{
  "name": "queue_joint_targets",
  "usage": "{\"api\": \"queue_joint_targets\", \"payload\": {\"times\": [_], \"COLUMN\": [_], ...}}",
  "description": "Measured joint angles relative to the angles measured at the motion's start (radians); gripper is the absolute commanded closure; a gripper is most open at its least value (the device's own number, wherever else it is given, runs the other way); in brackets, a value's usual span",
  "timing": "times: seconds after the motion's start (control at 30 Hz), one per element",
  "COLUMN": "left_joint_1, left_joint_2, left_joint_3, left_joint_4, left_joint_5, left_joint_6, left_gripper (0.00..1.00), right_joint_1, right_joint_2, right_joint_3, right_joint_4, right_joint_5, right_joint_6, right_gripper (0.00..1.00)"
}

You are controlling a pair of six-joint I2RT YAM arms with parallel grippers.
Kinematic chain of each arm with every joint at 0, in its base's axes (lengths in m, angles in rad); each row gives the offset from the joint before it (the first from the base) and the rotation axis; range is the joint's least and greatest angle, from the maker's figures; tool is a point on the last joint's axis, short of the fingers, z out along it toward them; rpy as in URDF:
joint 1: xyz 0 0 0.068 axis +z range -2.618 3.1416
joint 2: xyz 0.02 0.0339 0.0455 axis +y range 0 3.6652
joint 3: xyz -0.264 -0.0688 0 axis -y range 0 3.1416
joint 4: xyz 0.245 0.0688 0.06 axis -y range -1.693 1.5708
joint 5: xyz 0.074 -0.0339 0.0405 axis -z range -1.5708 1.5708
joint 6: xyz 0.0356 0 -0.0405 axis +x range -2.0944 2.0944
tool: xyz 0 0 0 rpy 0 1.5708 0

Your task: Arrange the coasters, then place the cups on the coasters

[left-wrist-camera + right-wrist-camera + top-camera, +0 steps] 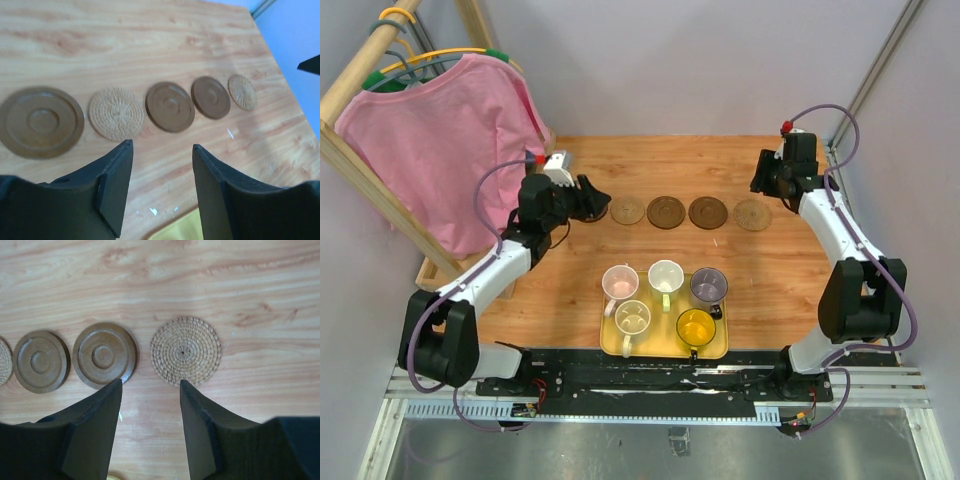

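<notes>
A pink shirt [440, 140] hangs on a wooden rack [365, 62], left of the left pincer [592, 203]. A yellow tray [662, 342] sits to its right.

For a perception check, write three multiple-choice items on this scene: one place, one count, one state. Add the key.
1. Where do the cups stand? A) along the far edge B) on the yellow tray C) far left corner
2. How many of the coasters are woven? A) two B) four C) five
3. The left hand is: A) shut on a cup B) shut on a coaster C) open, empty
Key: 1 B, all five sit inside the tray; 2 A, the other three are ringed brown; 3 C, its jaws stand apart with nothing between.
</notes>
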Motion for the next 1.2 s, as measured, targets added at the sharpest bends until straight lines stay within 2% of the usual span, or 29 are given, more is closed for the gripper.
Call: {"api": "queue_joint_targets", "payload": {"times": [0.13,0.3,0.4,0.57,0.67,0.9,1.2], "left_joint_1": [0.026,0.12,0.167,0.179,0.179,0.179,0.179], "left_joint_2": [0.002,0.021,0.045,0.07,0.071,0.059,0.034], "left_joint_3": [0.087,0.159,0.173,0.179,0.179,0.173,0.137], "left_joint_4": [-0.019,-0.007,0.01,0.013,0.014,0.014,0.019], "left_joint_5": [-0.039,-0.074,-0.098,-0.135,-0.152,-0.197,-0.191], "left_joint_6": [0.026,0.044,0.063,0.118,0.147,0.186,0.178], "left_gripper": [0.4,0.35,0.35,0.35,0.33,0.32,0.24], "right_joint_1": [0.0,0.0,0.0,0.0,0.0,0.0,0.0], "right_joint_2": [0.0,0.0,0.0,0.024,0.068,0.153,0.148], "right_joint_3": [0.0,0.0,0.0,0.001,0.001,0.005,0.019], "right_joint_4": [0.072,0.18,0.244,0.346,0.397,0.421,0.41], "right_joint_5": [-0.007,0.006,0.041,0.104,0.119,0.119,0.179], "right_joint_6": [-0.021,-0.071,-0.102,-0.13,-0.128,-0.105,-0.093], "right_gripper": [0.47,0.35,0.31,0.15,0.01,0.02,0.02]}}
